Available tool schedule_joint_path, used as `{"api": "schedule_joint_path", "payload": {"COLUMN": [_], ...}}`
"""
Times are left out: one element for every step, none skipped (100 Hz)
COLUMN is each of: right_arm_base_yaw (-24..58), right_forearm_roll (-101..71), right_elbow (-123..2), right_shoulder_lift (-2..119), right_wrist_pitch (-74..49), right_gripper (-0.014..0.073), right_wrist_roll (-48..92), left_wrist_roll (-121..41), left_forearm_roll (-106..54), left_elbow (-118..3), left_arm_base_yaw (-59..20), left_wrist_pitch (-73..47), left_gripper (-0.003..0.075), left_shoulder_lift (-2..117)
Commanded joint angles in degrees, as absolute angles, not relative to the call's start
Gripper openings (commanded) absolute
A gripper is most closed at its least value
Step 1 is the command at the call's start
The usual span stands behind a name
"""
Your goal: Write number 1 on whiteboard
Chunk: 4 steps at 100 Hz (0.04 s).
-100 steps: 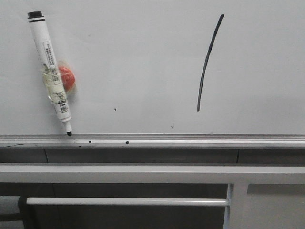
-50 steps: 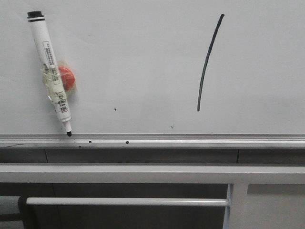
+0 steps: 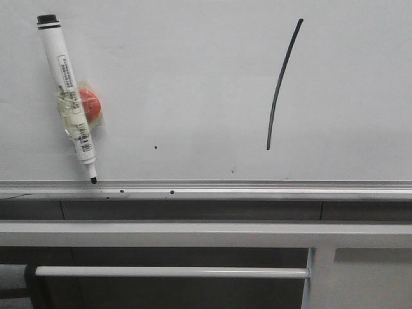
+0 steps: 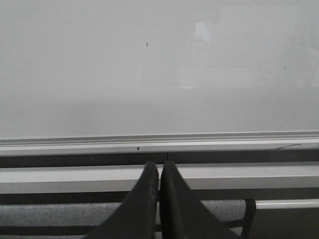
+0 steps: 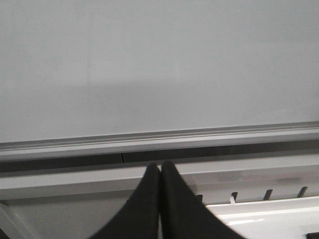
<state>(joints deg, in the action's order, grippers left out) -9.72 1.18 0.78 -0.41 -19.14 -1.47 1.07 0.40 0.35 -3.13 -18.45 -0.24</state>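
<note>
Front view has the whiteboard filling most of the shot, with its silver lower rail running straight across. The number 1 is drawn on the right half of the board: one thin black stroke, a bit curved, top leaning to the right, its lower end stopping short of the rail. Over on the left side a marker pen sits against the board, tilted, black end cap up top and the black tip down, touching or just about touching the rail. It looks taped to an orange-red round thing right behind its barrel, probably a magnet, can't say for sure. A few tiny black specks sit between the pen and the stroke, one on the board and a couple on the rail. Below the rail there are grey bars.

Neither arm shows up in that front shot. From the left wrist view, the left pincer is clenched, its two dark fingers pressed together with nothing between them, down below the rail and well off the board surface. Right wrist view is the same story: right pincer clenched on nothing, fingers touching, pointing at a plain stretch of board above the rail. Neither one is holding the pen.
</note>
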Motion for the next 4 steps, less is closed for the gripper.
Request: {"api": "schedule_joint_path", "payload": {"right_arm_base_yaw": [-10.06, -10.06, -10.06, -10.06], "right_forearm_roll": [1.09, 1.09, 1.09, 1.09], "right_elbow": [2.33, 2.33, 2.33, 2.33], "right_shoulder_lift": [-1.44, -1.44, -1.44, -1.44], "right_wrist_pitch": [-18.38, -18.38, -18.38, -18.38], "right_gripper": [-0.0063, -0.0063, -0.0063, -0.0063], "right_wrist_roll": [-1.35, -1.35, -1.35, -1.35], "left_wrist_roll": [1.09, 1.09, 1.09, 1.09], "left_forearm_roll": [0.0, 0.0, 0.0, 0.0], "left_elbow": [0.68, 0.68, 0.68, 0.68], "left_arm_base_yaw": [-3.67, -3.67, -3.67, -3.67], "left_wrist_pitch": [-14.25, -14.25, -14.25, -14.25], "left_gripper": [-0.002, -0.002, -0.002, -0.002], "left_shoulder_lift": [-1.59, -1.59, -1.59, -1.59]}}
